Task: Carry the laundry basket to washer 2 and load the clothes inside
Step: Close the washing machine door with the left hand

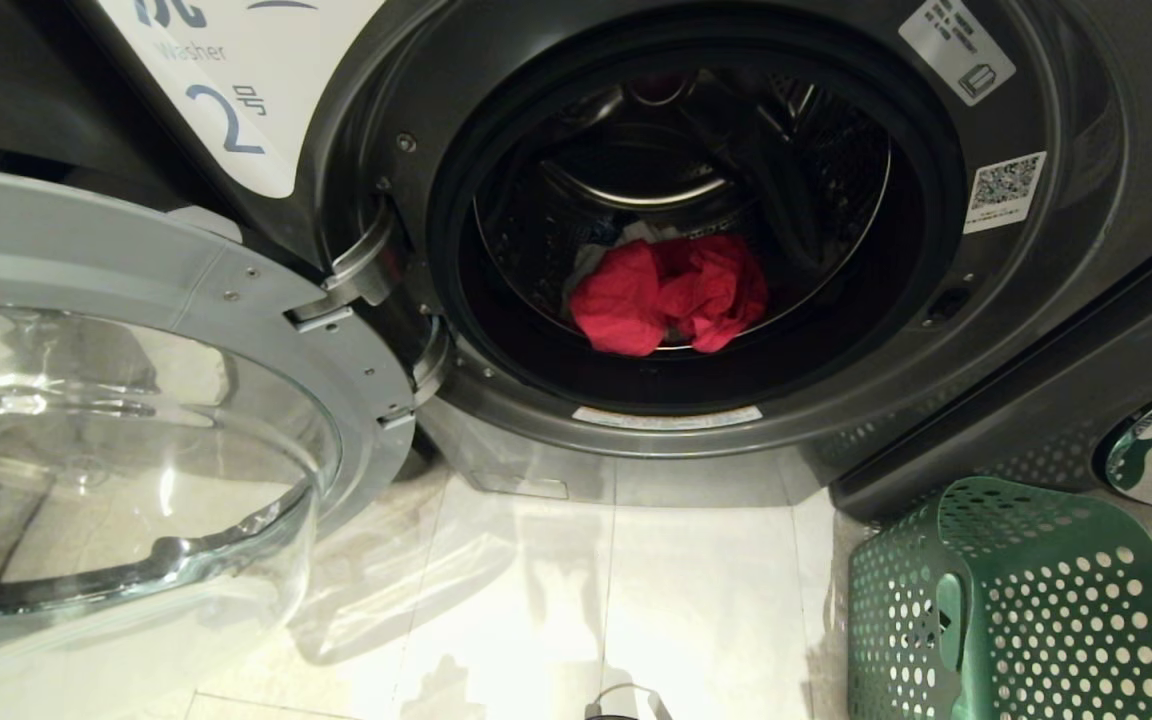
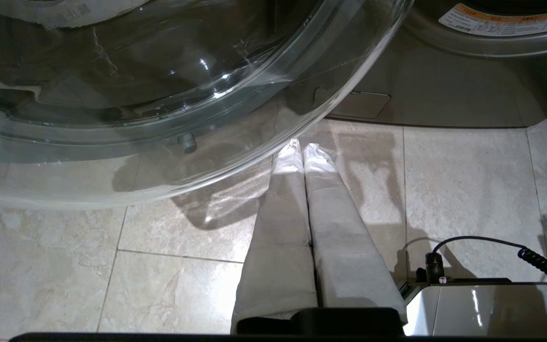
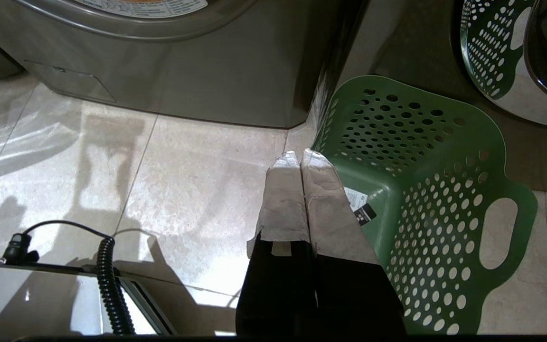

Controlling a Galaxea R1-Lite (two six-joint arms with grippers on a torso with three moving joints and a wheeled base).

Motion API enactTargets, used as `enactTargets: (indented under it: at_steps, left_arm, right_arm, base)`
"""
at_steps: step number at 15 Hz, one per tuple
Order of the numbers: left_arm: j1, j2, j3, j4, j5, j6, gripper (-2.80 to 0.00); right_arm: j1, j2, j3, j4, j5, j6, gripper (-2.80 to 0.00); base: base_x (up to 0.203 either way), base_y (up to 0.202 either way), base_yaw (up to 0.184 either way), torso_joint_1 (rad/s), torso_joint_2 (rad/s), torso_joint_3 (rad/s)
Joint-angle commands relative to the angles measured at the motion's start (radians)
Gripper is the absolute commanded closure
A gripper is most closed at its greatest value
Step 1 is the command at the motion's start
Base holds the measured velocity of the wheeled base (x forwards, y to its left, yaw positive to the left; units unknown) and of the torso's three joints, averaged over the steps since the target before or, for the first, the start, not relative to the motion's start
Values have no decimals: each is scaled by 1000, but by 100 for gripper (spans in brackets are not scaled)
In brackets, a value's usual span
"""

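Both pincers, left pincer (image 2: pixel 300 148) and right pincer (image 3: pixel 298 157), hang closed and empty above the floor; red clothes (image 1: pixel 669 293) lie inside washer 2 (image 1: pixel 1026 330), laundry basket (image 1: pixel 1021 600) beside it.

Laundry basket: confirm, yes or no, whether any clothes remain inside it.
No. The laundry basket holds only a small label tag on its bare floor.

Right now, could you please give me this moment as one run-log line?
washer 2: door open | clothes: in drum | laundry basket: empty, on floor | left gripper: shut | right gripper: shut

Head camera close before washer 2 (image 1: pixel 236 120); wrist cameras floorward.
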State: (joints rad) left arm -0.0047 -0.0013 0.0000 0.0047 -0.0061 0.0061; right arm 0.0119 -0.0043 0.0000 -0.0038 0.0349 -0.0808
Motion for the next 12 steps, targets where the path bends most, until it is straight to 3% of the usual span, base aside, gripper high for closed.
enactTargets:
  at_steps: [1, 12]
  left_arm:
    - [0, 0, 0, 0, 0, 0, 0]
    - [0, 1, 0, 0, -2, 12, 0]
  right_arm:
    - [0, 4, 0, 1, 0, 0, 0]
    - [0, 4, 0, 1, -13, 1, 0]
  base:
    - [0, 0, 0, 0, 0, 0]
    - [0, 0, 0, 1, 0, 33]
